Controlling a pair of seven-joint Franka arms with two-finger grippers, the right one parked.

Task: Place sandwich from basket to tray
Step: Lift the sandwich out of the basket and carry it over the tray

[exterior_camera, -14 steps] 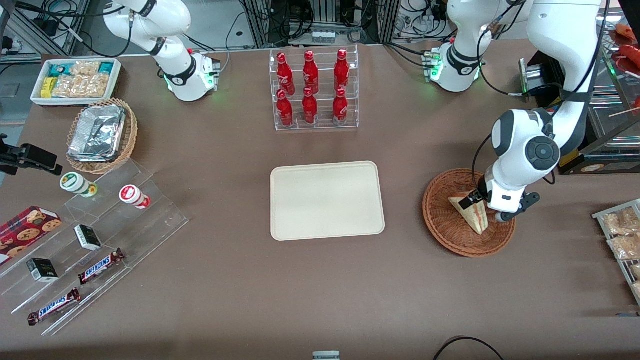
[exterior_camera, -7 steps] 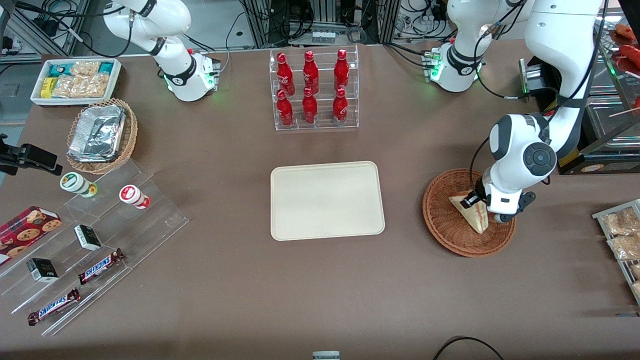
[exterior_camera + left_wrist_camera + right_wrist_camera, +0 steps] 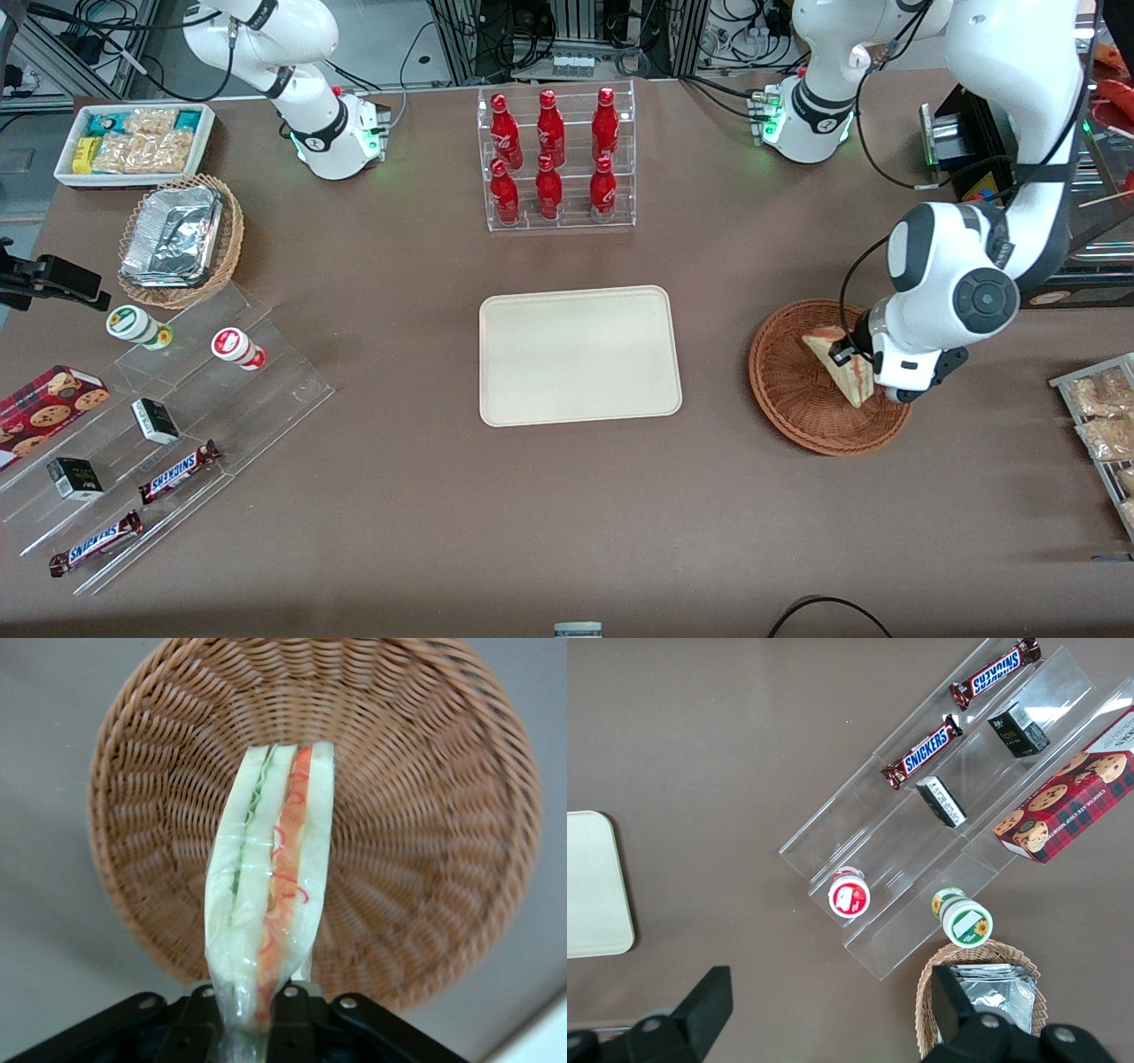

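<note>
1 sandwich (image 3: 270, 895), film-wrapped and probably light and squashy, hangs above the basket (image 3: 425, 815), pinched at one end by the closed pincer (image 3: 251, 1014). A gentle squeeze across the bread faces suits it. The tray (image 3: 580, 354) lies well apart on the table (image 3: 567, 514).

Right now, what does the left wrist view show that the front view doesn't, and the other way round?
Only the left wrist view shows the sandwich's green, orange and red layers edge-on, pinched between the gripper's fingers over the basket. Only the front view shows the whole tray toward the parked arm's end, bare, and the bottle rack. Both show the sandwich held above the basket.
</note>
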